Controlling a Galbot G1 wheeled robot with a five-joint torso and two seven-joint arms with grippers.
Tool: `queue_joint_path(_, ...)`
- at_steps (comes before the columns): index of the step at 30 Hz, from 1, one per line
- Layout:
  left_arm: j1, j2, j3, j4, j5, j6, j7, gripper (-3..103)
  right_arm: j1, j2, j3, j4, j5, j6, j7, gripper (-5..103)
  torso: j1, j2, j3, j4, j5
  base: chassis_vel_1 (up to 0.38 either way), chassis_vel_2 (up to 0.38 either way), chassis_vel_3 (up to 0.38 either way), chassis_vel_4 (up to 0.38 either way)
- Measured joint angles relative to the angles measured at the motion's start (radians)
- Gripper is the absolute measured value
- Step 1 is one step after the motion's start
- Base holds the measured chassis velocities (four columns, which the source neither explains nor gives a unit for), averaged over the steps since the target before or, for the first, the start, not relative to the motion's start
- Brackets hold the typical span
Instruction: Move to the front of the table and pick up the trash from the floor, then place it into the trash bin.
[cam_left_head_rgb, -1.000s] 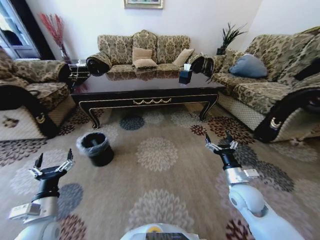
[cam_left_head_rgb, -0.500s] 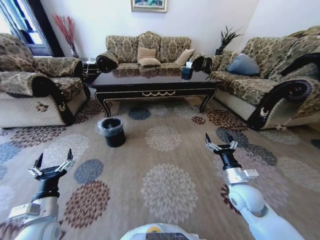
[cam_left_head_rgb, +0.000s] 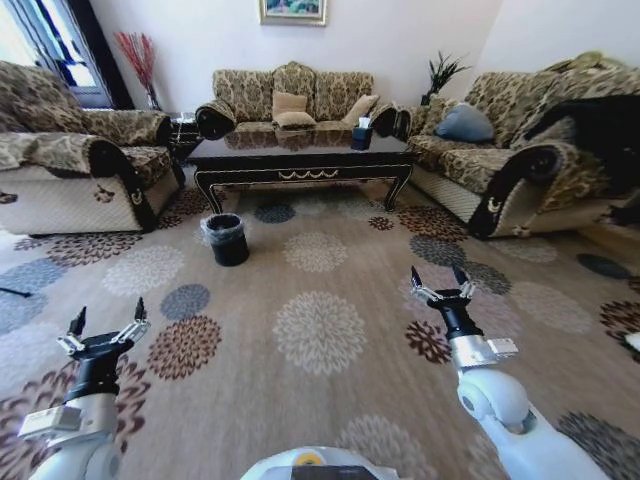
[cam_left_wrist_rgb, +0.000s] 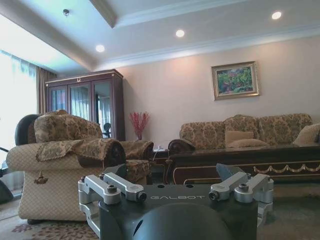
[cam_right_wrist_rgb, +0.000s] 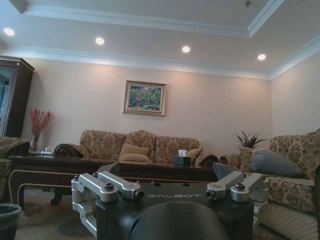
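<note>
Flanking table (cam_left_head_rgb: 300, 157): sofas; bin (cam_left_head_rgb: 227, 239) nr front-left.

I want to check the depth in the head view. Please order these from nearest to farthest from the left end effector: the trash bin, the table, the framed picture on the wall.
1. The trash bin, on the carpet ahead of the left end effector.
2. The table, beyond the bin, in the middle of the sofas.
3. The framed picture, on the far wall behind the sofa.
</note>
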Motion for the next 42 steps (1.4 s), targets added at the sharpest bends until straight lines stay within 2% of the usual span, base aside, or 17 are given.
queue_joint_path(10, 0.000, 0.000, -0.001, 0.000, 0.000, 0.000, -0.001, 100, 0.000, 0.000, 0.000, 0.000, 0.000, 0.000, 0.000, 100, 0.000, 0.000, 0.000, 0.0001, -0.0009, 0.304, -0.103, -0.294, 0.095)
queue_joint_path(14, 0.000, 0.000, -0.001, 0.000, 0.000, 0.000, -0.001, 100, 0.000, 0.000, 0.000, 0.000, 0.000, 0.000, 0.000, 100, 0.000, 0.000, 0.000, 0.0003, 0.0001, -0.008, 0.035, -0.011, -0.041)
queue_joint_path(31, 0.000, 0.000, 0.000, 0.000, 0.000, 0.000, 0.000, 100, 0.000, 0.000, 0.000, 0.000, 0.000, 0.000, 0.000, 100, 0.000, 0.000, 0.000, 0.0001, 0.0000, -0.023, 0.001, 0.018, 0.002)
queue_joint_path(40, 0.000, 0.000, 0.000, 0.000, 0.000, 0.000, 0.000, 100, 0.000, 0.000, 0.000, 0.000, 0.000, 0.000, 0.000, 100, 0.000, 0.000, 0.000, 0.0001, 0.0001, 0.120, 0.108, -0.110, -0.113)
queue_joint_path(42, 0.000, 0.000, 0.000, 0.000, 0.000, 0.000, 0.000, 100, 0.000, 0.000, 0.000, 0.000, 0.000, 0.000, 0.000, 100, 0.000, 0.000, 0.000, 0.0001, -0.0009, 0.183, 0.186, -0.213, -0.190)
